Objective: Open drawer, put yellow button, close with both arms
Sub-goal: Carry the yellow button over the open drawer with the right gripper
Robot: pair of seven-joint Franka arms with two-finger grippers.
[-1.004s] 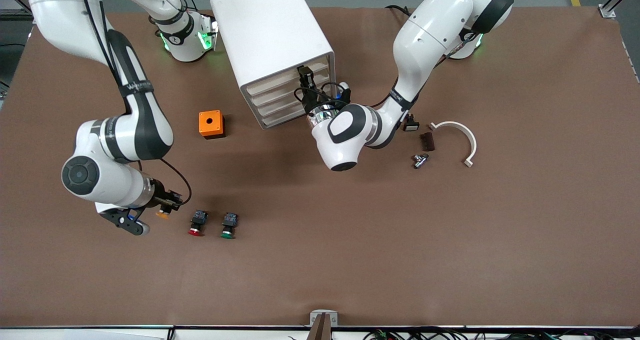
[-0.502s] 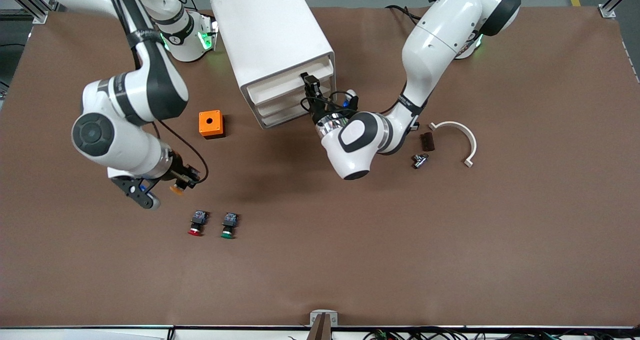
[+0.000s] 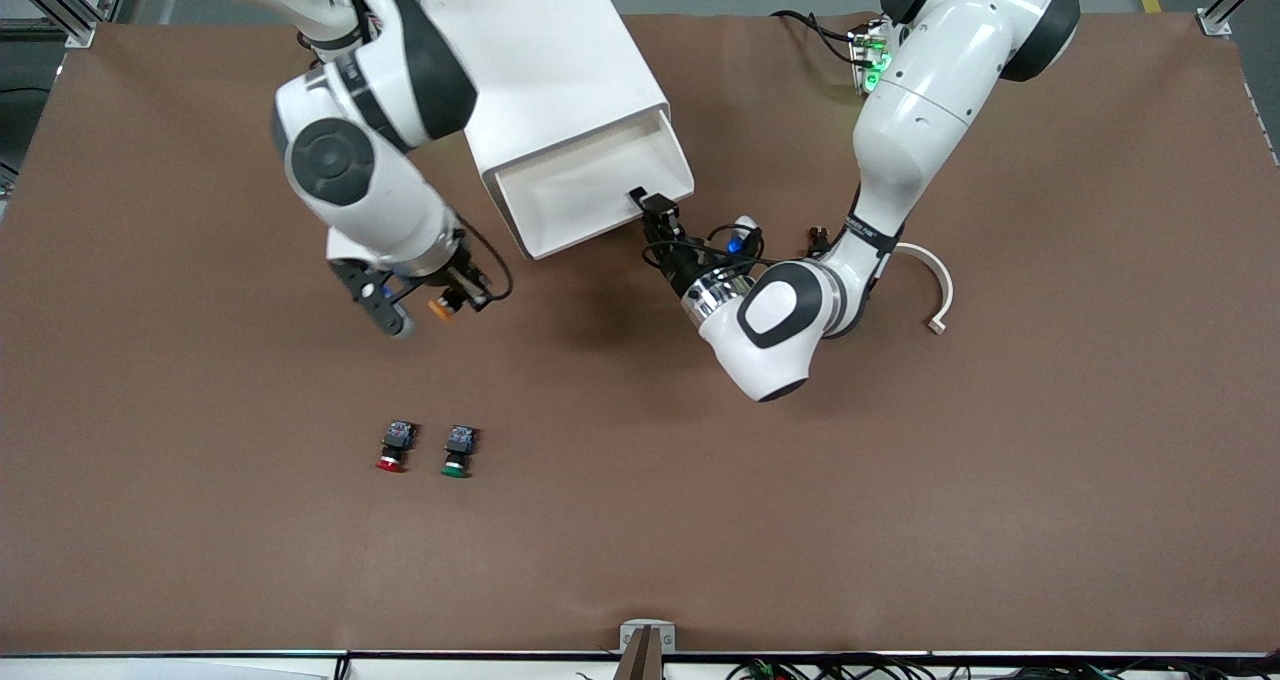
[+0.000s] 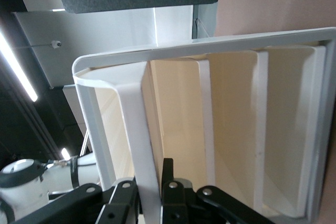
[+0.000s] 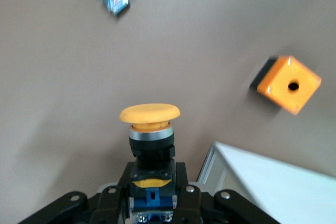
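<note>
While the drawer has been pulled open by the left gripper, clamped on its front, the button, pinched in the right gripper, has been carried beside the cabinet, ready for placing.

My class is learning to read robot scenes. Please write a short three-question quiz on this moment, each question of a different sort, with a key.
1. True or false: the drawer of the cabinet is pulled out.
2. Which button does the right gripper hold? A) red button B) green button C) yellow button
3. Fill in: the left gripper is shut on the drawer's front ____.

Key
1. True.
2. C; the red and green ones lie side by side on the table.
3. Rim, as the left wrist view shows.
</note>
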